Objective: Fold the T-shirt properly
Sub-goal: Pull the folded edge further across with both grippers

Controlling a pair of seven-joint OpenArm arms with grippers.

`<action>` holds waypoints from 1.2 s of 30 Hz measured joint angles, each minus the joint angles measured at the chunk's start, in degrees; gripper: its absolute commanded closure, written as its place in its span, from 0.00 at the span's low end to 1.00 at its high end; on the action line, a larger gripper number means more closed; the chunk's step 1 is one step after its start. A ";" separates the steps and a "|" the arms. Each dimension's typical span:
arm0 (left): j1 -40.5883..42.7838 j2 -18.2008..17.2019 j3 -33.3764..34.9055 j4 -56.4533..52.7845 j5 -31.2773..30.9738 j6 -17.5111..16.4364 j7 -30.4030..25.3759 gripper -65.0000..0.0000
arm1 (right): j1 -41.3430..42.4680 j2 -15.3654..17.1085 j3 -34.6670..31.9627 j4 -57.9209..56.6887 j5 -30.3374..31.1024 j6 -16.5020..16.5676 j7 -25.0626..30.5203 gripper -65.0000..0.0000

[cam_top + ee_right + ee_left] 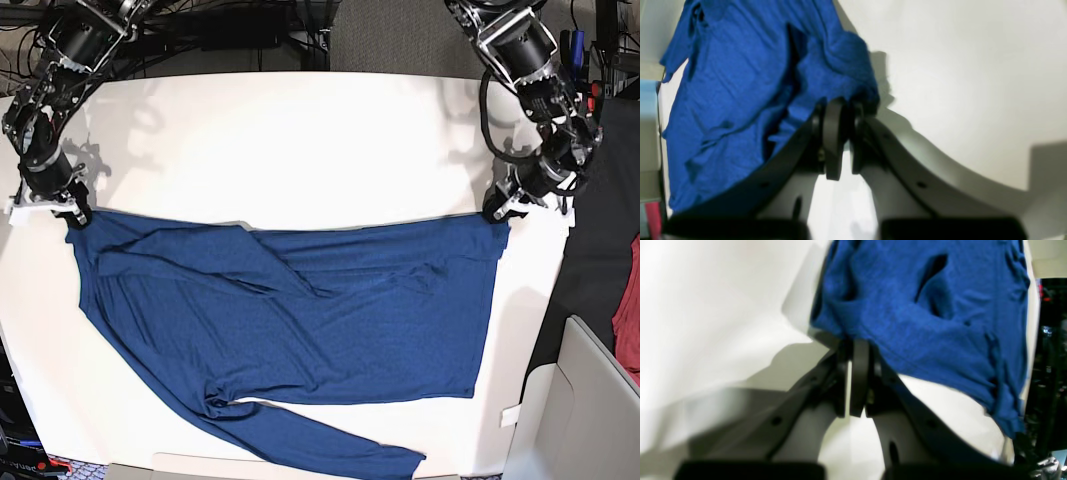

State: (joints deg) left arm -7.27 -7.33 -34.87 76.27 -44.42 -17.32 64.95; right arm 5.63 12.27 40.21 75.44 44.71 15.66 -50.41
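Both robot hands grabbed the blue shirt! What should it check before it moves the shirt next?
1. Left gripper pinching a corner of the T-shirt: ok, jaws closed on fabric.
2. Right gripper pinching the other corner: ok, jaws closed on fabric.
3. Top edge pulled straight between the two grips: ok in the base view.
4. Shirt lying flat: not ok, wrinkles and a folded-over sleeve across the middle.
5. Shirt fully on the table: not ok, the lower sleeve reaches the front edge.
6. How many layers each gripper holds: cannot tell.
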 measured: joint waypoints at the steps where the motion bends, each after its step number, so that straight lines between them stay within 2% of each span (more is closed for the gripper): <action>1: 0.28 0.02 0.00 0.52 0.17 -0.02 -0.02 1.00 | -0.57 -0.11 0.00 0.70 0.00 0.02 -0.04 0.98; 7: 3.30 0.02 0.31 4.02 -0.13 -0.15 0.02 1.00 | -5.51 -0.28 1.79 4.35 2.69 0.50 -0.26 0.98; 11: 3.87 0.04 0.20 4.79 0.15 -0.04 0.92 1.00 | -6.43 -0.24 4.70 4.33 2.60 0.15 -0.33 0.98; 21: 3.48 0.20 0.20 6.47 -0.17 -0.20 2.21 0.99 | -7.85 -0.26 6.99 5.57 3.06 0.48 -1.57 0.98; 31: 2.93 0.15 -0.07 2.32 -1.14 -0.22 1.27 0.73 | -8.02 -0.31 7.34 6.58 3.21 0.52 -1.68 0.98; 36: 2.95 0.17 -0.07 2.08 -3.19 -0.20 1.25 0.69 | -8.04 -0.31 7.34 6.71 3.21 0.57 -1.68 0.98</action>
State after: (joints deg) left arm -4.32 -7.16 -34.94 78.35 -47.62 -17.52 66.19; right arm -2.42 11.97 47.55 82.15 47.92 16.23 -52.10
